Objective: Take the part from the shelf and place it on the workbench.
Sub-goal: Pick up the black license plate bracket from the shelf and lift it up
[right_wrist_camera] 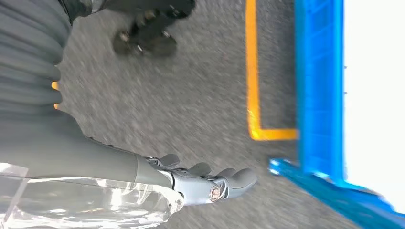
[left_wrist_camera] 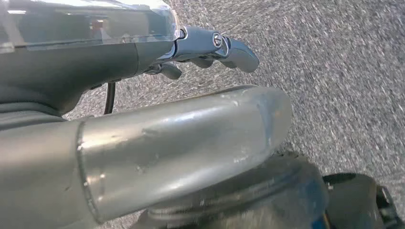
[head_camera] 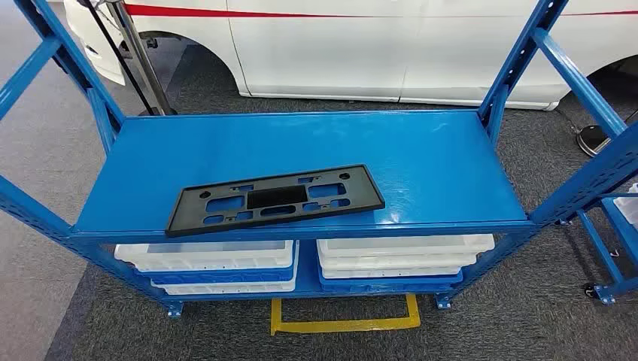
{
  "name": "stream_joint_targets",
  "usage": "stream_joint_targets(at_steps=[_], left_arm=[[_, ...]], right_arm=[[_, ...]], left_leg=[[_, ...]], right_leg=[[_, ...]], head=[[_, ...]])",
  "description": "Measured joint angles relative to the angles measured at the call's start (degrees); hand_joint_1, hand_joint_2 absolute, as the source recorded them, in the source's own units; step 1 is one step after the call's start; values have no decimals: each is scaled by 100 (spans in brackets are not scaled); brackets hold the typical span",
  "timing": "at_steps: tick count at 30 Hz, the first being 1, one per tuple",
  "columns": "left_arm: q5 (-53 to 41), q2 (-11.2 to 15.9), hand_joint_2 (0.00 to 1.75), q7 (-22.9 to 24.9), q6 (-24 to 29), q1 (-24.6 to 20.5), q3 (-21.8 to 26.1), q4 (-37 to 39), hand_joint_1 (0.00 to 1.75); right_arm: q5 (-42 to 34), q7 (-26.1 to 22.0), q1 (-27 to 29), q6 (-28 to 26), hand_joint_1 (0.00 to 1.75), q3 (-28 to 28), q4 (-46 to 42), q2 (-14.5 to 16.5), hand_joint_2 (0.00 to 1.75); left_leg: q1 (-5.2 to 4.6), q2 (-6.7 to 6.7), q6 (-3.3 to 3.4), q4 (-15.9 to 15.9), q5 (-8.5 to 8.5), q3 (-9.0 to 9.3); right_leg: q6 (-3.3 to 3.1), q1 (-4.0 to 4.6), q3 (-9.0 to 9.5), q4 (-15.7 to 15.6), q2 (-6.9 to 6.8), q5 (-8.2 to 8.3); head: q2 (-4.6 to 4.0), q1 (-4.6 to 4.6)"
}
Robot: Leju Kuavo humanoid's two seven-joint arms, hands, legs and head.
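Note:
A flat black plastic part [head_camera: 274,198], a long plate with several cut-outs, lies on the blue shelf [head_camera: 421,158] near its front edge, left of the middle. My left hand [left_wrist_camera: 210,50] hangs over grey carpet with its fingers loosely apart and nothing in it. My right hand [right_wrist_camera: 205,181] also hangs low over the carpet, fingers spread and empty, close to the shelf's blue foot [right_wrist_camera: 320,90].
White and blue trays [head_camera: 218,263] are stacked on the shelf's lower level. A yellow floor marking [head_camera: 342,322] lies in front of the shelf. A white car [head_camera: 361,45] stands behind it. Another blue rack [head_camera: 613,226] is at the right.

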Motion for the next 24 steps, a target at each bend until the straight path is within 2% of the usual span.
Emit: stream_joint_targets(at_steps=[6, 12, 21, 24], left_arm=[[3, -65, 0, -67, 58, -1, -189, 46, 0], [3, -109, 0, -149, 105, -8, -315, 81, 0], [4, -153, 0, -240, 162, -12, -413, 102, 0], [4, -172, 0, -280, 199, -21, -436, 122, 0]], right_arm=[[808, -79, -11, -108, 0, 3, -795, 122, 175], [1393, -80, -35, -706, 0, 410, -1664, 78, 175], [1802, 90, -122, -1765, 0, 1445, -2697, -418, 175], [1938, 183, -166, -2240, 0, 1948, -3098, -719, 175]], left_leg=[[0, -1, 0, 0, 0, -1], [0, -1, 0, 0, 0, -2], [0, -1, 0, 0, 0, -3], [-1, 0, 0, 0, 0, -2]], right_leg=[[0, 0, 4, 0, -1, 0], [0, 0, 4, 0, -2, 0], [0, -1, 4, 0, -4, 0], [0, -2, 2, 0, 0, 0]], head=[[0, 0], [1, 1], [1, 0], [1, 0]])
